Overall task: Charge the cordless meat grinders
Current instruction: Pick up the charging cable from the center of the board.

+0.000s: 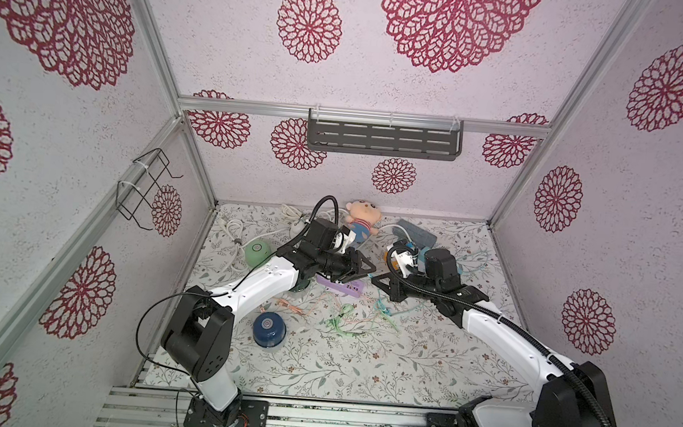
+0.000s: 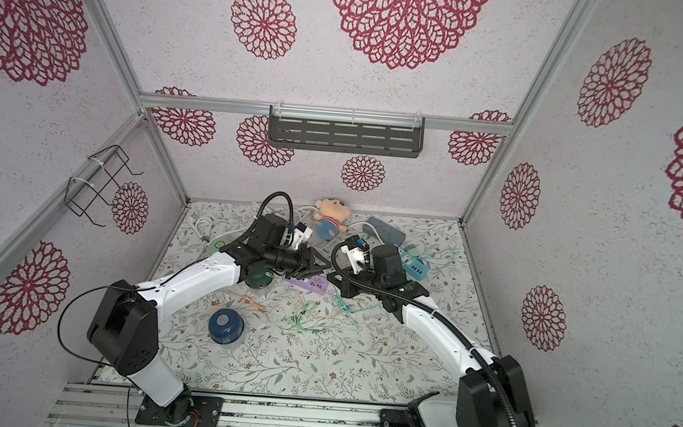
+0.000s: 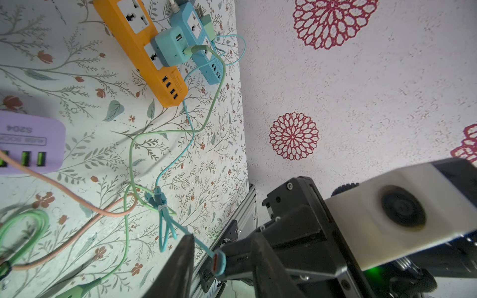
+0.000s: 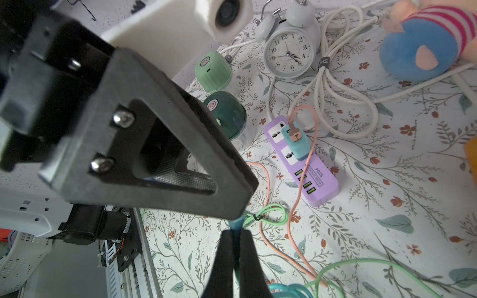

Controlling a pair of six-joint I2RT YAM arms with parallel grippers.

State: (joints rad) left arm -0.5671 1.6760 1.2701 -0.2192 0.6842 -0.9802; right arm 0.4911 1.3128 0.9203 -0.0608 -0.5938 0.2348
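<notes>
Three cordless meat grinders stand at the left of the table. The light green one (image 1: 258, 253) (image 4: 213, 71) is farthest back. The dark green one (image 1: 300, 287) (image 4: 227, 113) sits half hidden under my left arm. The navy one (image 1: 268, 329) (image 2: 226, 326) is nearest the front. Above the table's middle my right gripper (image 1: 377, 282) (image 4: 236, 232) is shut on a teal cable plug (image 3: 219, 262), which points at my left gripper (image 1: 369, 272) (image 3: 222, 242). The left gripper's jaws stand open on either side of the plug, with a gap showing.
A purple power strip (image 1: 340, 287) (image 4: 304, 160) with a teal adapter and a peach cable lies under the grippers. Orange (image 3: 144, 51) and blue (image 3: 204, 46) strips lie back right. A white alarm clock (image 4: 287, 55), a plush doll (image 1: 362, 220) and white cords fill the back. Loose green and peach cables (image 1: 340, 318) lie mid-table.
</notes>
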